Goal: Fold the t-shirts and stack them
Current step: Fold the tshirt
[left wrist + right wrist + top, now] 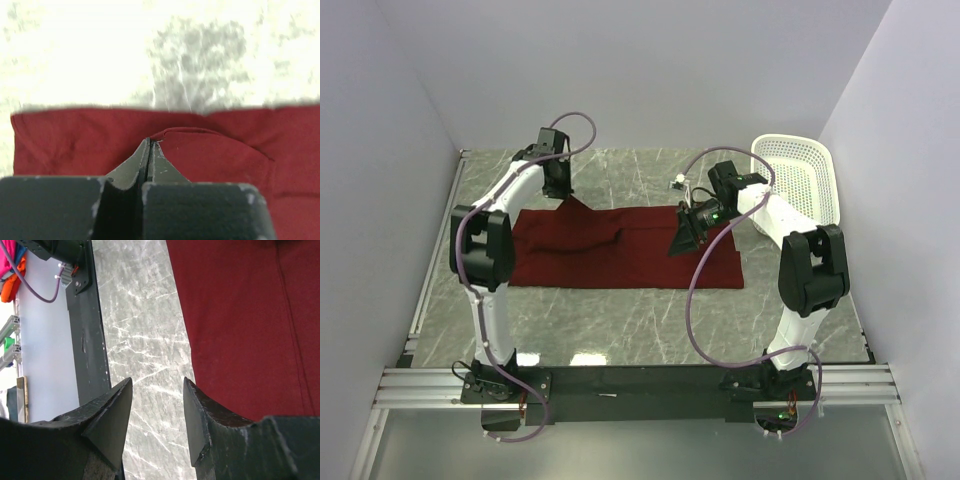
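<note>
A dark red t-shirt [630,255] lies spread across the middle of the marble table. My left gripper [570,196] is at its far left edge, shut on a pinch of the cloth, which rises into a small peak there. In the left wrist view the closed fingertips [149,145] hold a raised fold of the red shirt [215,155]. My right gripper [680,238] hovers over the right part of the shirt, open and empty. In the right wrist view its gripper [157,390] is over bare marble, beside the shirt's edge [240,315].
A white plastic basket [802,180] stands at the back right corner. The black front rail [87,340] and grey walls bound the table.
</note>
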